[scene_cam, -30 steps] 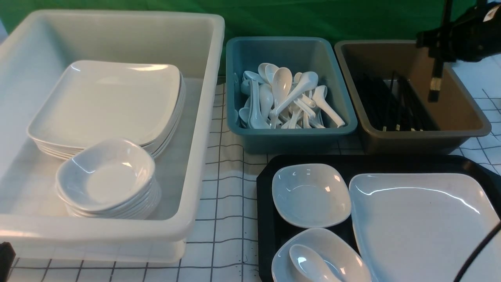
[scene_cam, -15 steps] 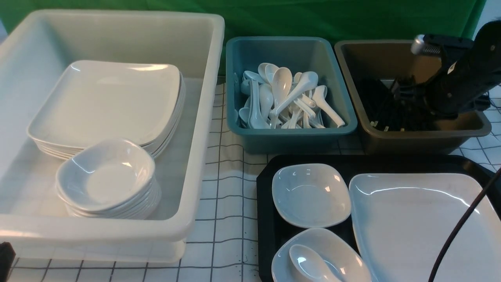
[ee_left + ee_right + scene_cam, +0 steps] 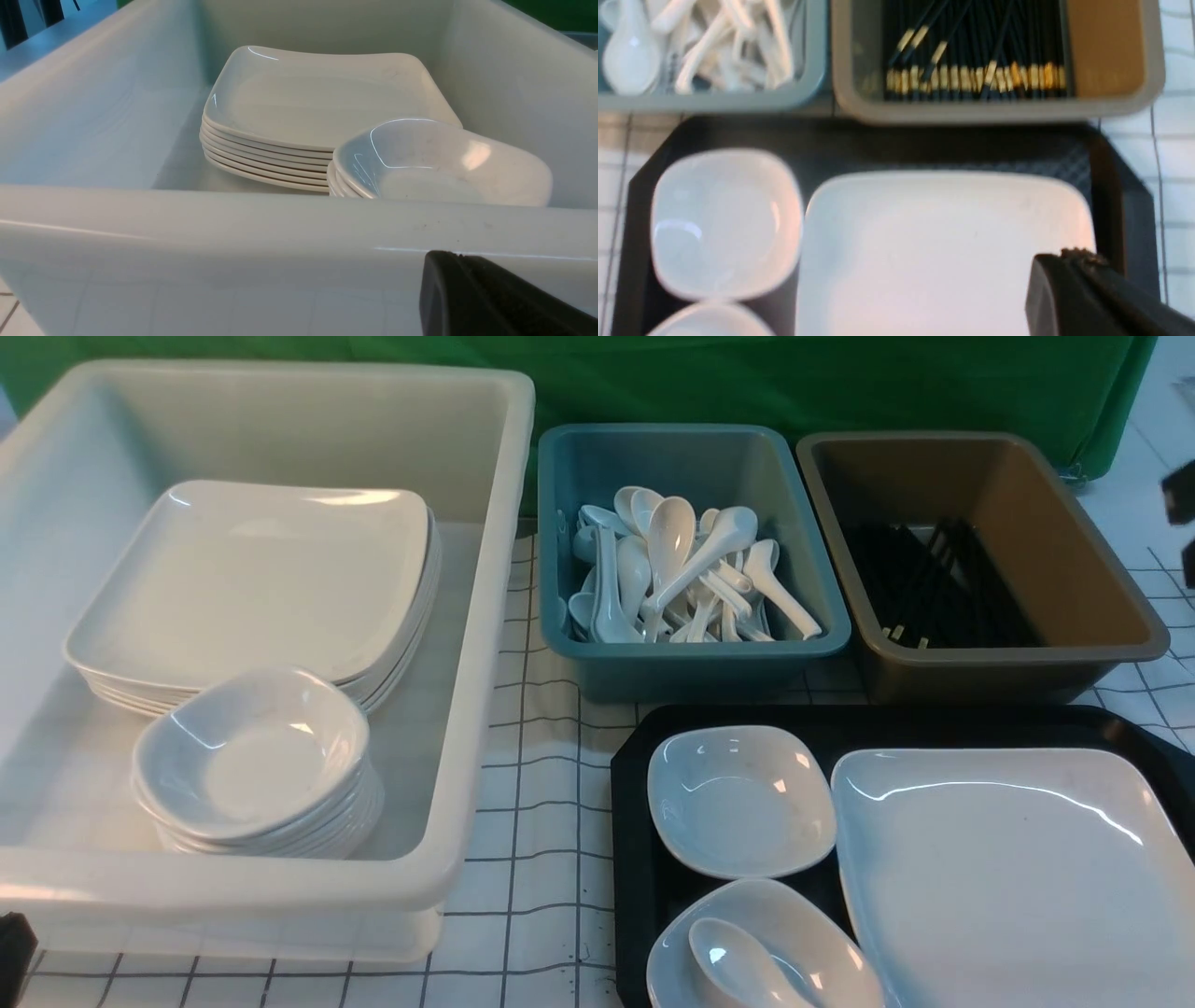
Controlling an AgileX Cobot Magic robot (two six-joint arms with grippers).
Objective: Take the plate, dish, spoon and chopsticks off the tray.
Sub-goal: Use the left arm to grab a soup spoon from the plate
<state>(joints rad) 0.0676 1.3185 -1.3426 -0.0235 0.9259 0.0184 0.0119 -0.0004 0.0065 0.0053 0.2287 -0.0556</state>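
Note:
The black tray (image 3: 635, 784) sits at the front right. On it lie the large white plate (image 3: 1018, 877), a small white dish (image 3: 740, 801) and a second small dish (image 3: 812, 952) holding the white spoon (image 3: 733, 971). Black chopsticks (image 3: 934, 583) lie in the brown bin (image 3: 1055, 523); none show on the tray. My right gripper (image 3: 1064, 261) hovers over the plate's (image 3: 943, 252) right part, fingers together and empty. My left gripper (image 3: 448, 256) is shut and empty, low outside the white tub's near wall (image 3: 233, 224).
The big white tub (image 3: 467, 709) on the left holds stacked plates (image 3: 252, 579) and stacked small dishes (image 3: 257, 761). A teal bin (image 3: 691, 653) full of white spoons stands behind the tray. A dark part of my right arm (image 3: 1181, 495) shows at the right edge.
My right gripper held chopsticks above the brown bin, dipped into it, and has now pulled away to the right without them. The left arm has not moved.

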